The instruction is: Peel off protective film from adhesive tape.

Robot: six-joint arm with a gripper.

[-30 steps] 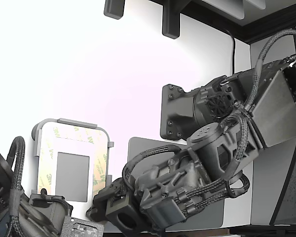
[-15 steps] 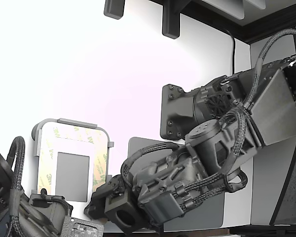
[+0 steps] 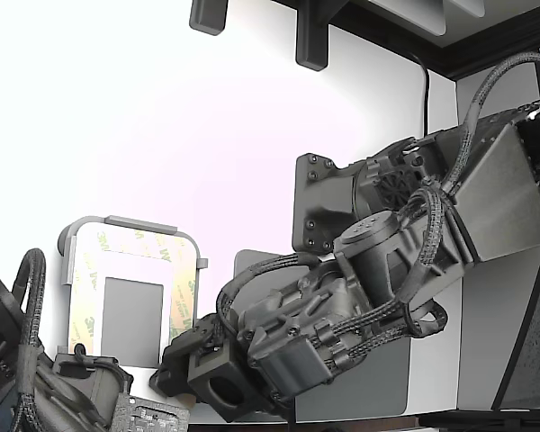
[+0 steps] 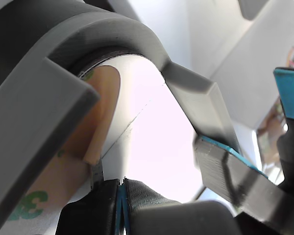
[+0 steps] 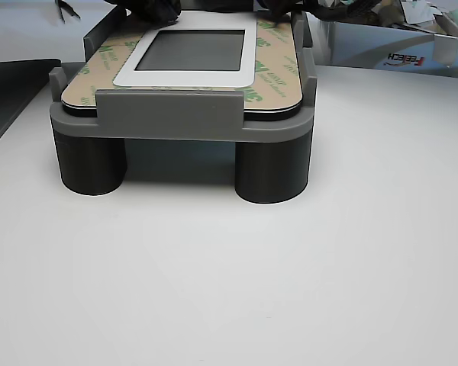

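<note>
In the exterior view the tool (image 3: 175, 364) is seen low over the counter (image 3: 162, 135), just beside the protective film (image 3: 182, 301) framing the plate. In the wrist view its tips are pressed together at the film (image 4: 100, 110) edge — whether film is pinched cannot be told. In the other view the film (image 5: 278, 69) is shown flat in the grey fixture (image 5: 183, 114)

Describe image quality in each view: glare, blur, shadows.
Exterior view: the white table is blown out by glare, though the protective film stays readable. Wrist view: everything sits very close; the film and the gripper are fairly sharp, but the bright background is washed out. Other view: sharp and even, with a soft shadow under the grey fixture.
</note>
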